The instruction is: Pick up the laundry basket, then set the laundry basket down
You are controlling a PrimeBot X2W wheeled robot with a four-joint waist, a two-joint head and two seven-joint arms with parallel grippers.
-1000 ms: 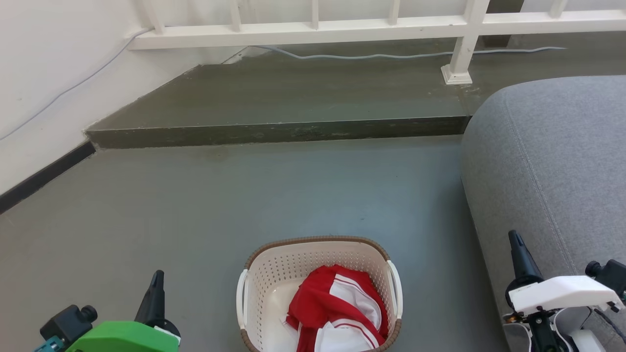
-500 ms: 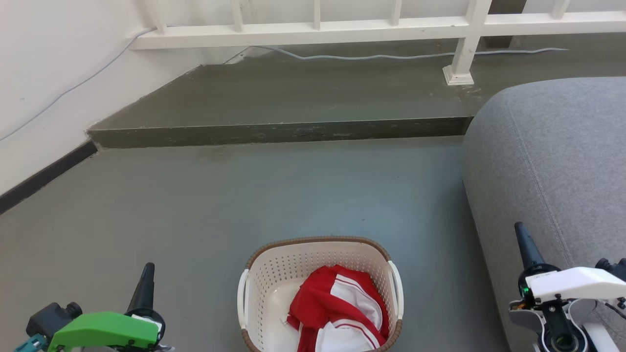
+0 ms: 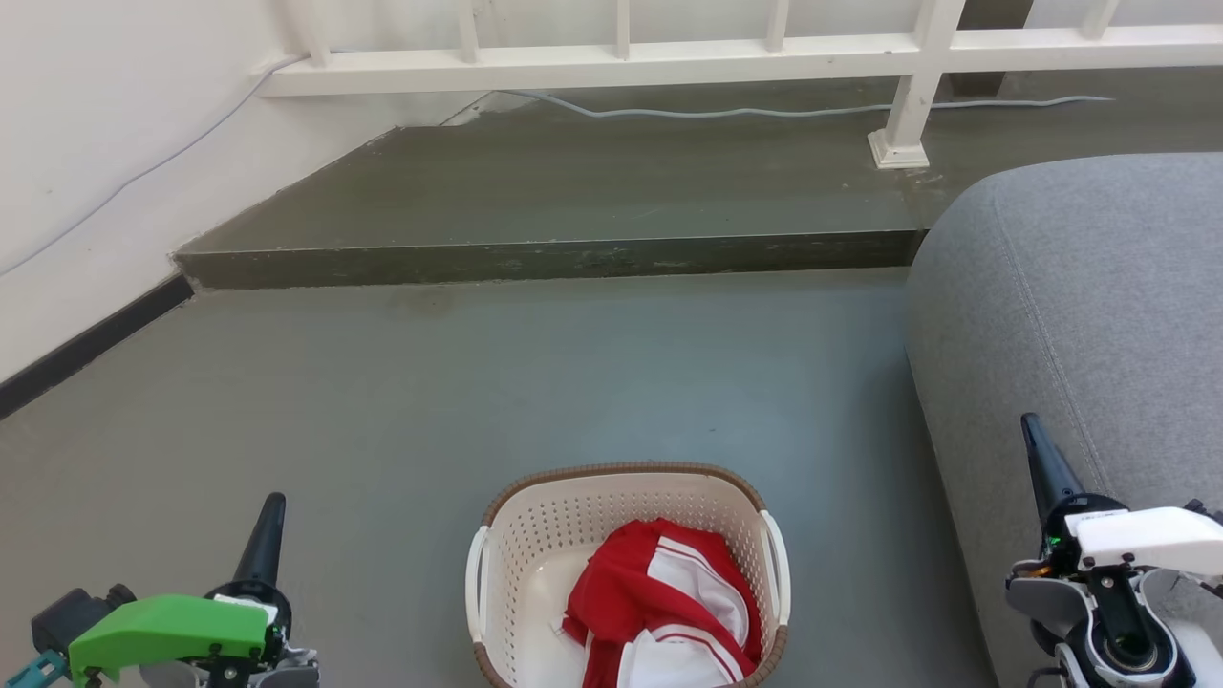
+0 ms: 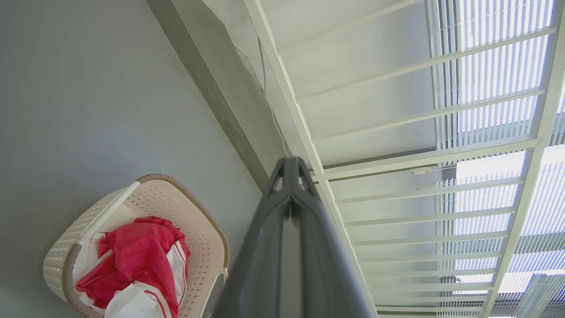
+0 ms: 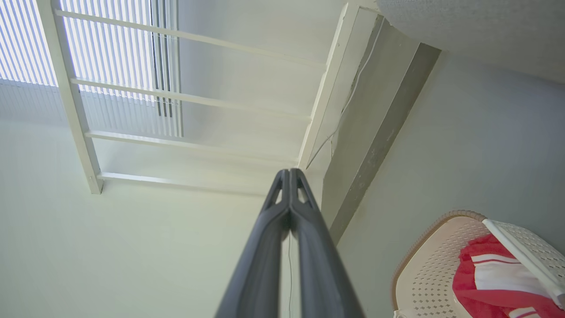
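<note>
Looking down at the laundry basket [image 3: 573,511], sitting on the smooth grey floor [image 3: 478,382] at the bottom middle of the head view. Showing cream-white plastic full of tiny round holes, with rounded corners, a brown rim like woven rope and a white handle on each side. Holding a crumpled red and white cloth [image 3: 659,592] inside, maybe a shirt, but too bunched up for telling.

Seeing the left gripper [image 3: 270,506] at the lower left, above a bright green cover, well apart from the basket. Pressing its two long dark fingers tight together, gripping nothing, touching nothing. Seeing the right gripper [image 3: 1037,440] at the lower right, above a white cover, in front of a soft grey sofa [image 3: 1080,287] with a fuzzy cloth skin. Squeezing its pointy fingers closed too, with nothing between them.

Spotting a low dark step [image 3: 573,191] past the floor, a white railing [image 3: 669,53] with straight bars on top of it, and a thin grey cable [image 3: 717,111] running along the back. Noticing a plain white wall [image 3: 96,115] on the left.
</note>
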